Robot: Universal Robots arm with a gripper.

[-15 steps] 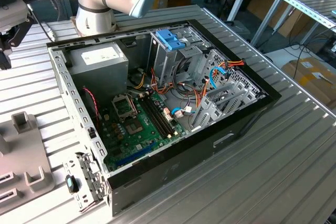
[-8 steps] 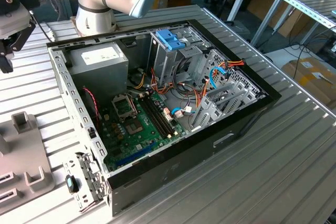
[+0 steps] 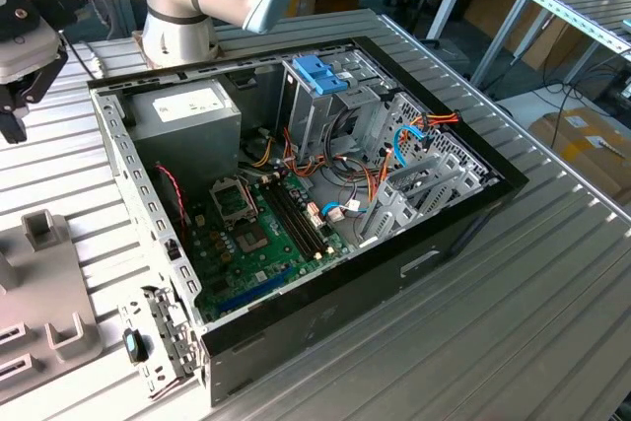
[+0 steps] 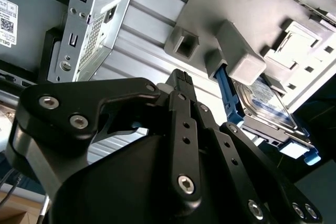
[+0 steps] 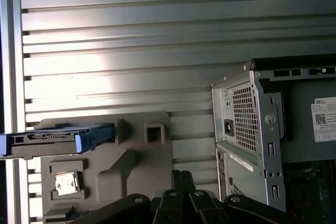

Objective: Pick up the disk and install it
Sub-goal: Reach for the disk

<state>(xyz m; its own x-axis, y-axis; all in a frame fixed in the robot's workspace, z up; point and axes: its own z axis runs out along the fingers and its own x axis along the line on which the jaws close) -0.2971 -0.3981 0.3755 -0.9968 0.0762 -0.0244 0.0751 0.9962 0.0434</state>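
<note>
Above the ribbed table (image 5: 105,35) between the grey holder (image 5: 147,161) and the open computer case (image 5: 247,124), with free room all round, the gripper (image 5: 181,176) hangs with jaws pressed together on nothing, apart from the disk (image 5: 52,140), which stands on edge in a slot of the holder.

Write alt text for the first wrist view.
A silver-grey hard disk in a light-blue plastic carrier stands on edge in a grey plastic fixture on the ribbed metal table; the black gripper is apart from it.
</note>
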